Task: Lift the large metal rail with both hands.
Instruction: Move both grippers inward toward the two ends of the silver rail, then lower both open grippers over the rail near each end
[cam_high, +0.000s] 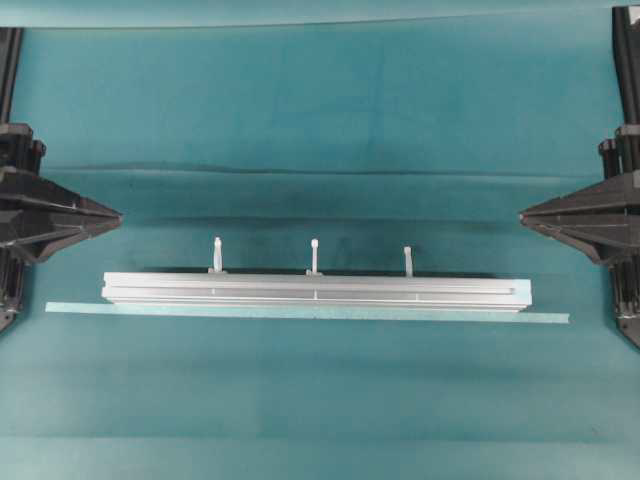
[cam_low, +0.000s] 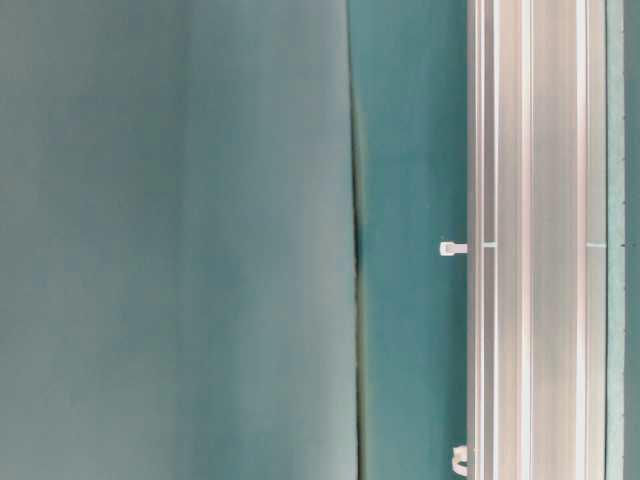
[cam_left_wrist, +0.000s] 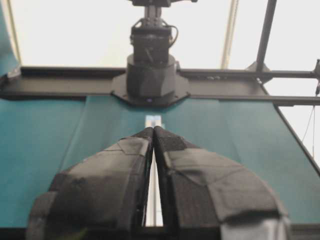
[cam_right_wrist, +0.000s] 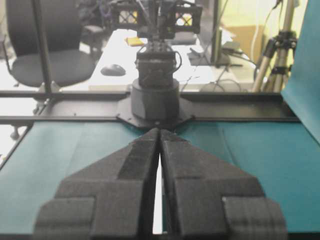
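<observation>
Closest to the lens, the left gripper (cam_left_wrist: 153, 131) shows its padded fingers (cam_left_wrist: 125, 165) pressed tip to tip, nothing between them. Same story in the right wrist view: the right gripper (cam_right_wrist: 159, 131) is pinched closed and empty. From overhead, both wait at nine and three o'clock, well clear of the large metal rail (cam_high: 315, 291), which lies crosswise just below centre on the teal cloth (cam_high: 320, 120). A thin pale strip (cam_high: 300, 312) lies along its six o'clock edge, and three white pegs (cam_high: 314, 255) stand on the twelve o'clock side. That bar looks stiff, smooth, fairly heavy and likely slippery; one grip near each end should keep it level. No readable writing anywhere.
</observation>
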